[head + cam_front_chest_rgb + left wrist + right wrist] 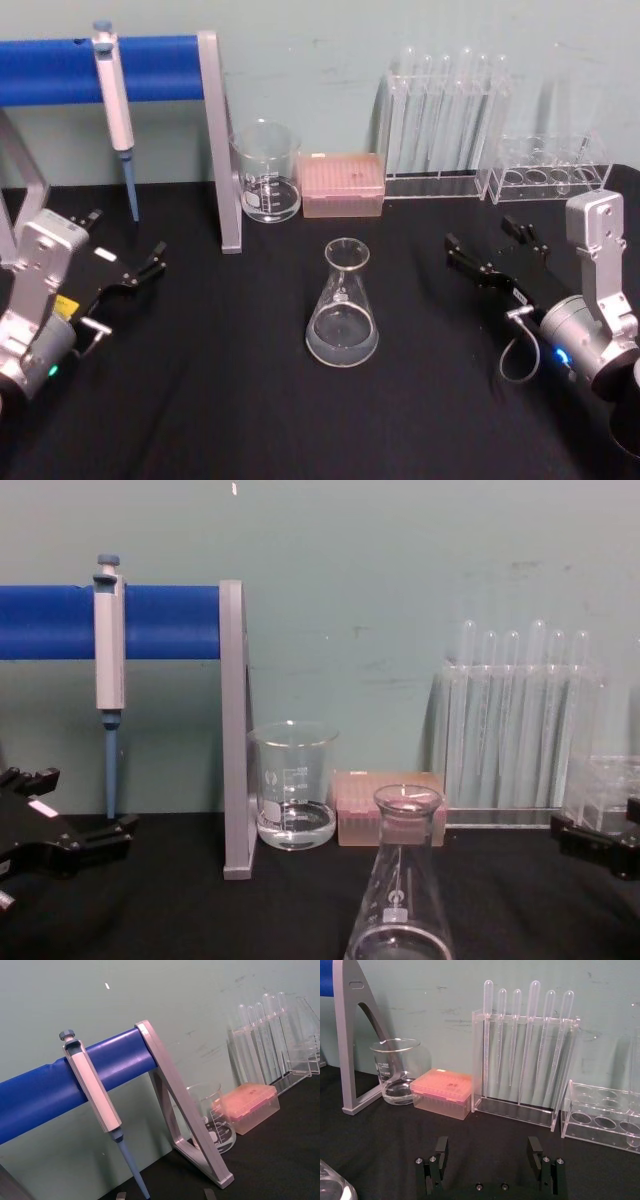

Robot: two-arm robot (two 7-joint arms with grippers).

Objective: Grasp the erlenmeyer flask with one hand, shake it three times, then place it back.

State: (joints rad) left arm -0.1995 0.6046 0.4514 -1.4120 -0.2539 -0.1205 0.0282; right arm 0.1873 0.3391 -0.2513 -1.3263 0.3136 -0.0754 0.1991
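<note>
While the clear glass conical erlenmeyer flask (pixel 342 305) stands untouched mid-table on the black table (pixel 200 400), my right gripper (pixel 487 252) waits near the right edge, jaws wide, my left gripper (pixel 135 270) idle opposite, jaws spread, so reaching in comes next.

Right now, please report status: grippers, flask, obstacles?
Left gripper open, idle, table's left. Right gripper open, right of erlenmeyer flask, apart. Flask upright, untouched. Nothing between.
</note>
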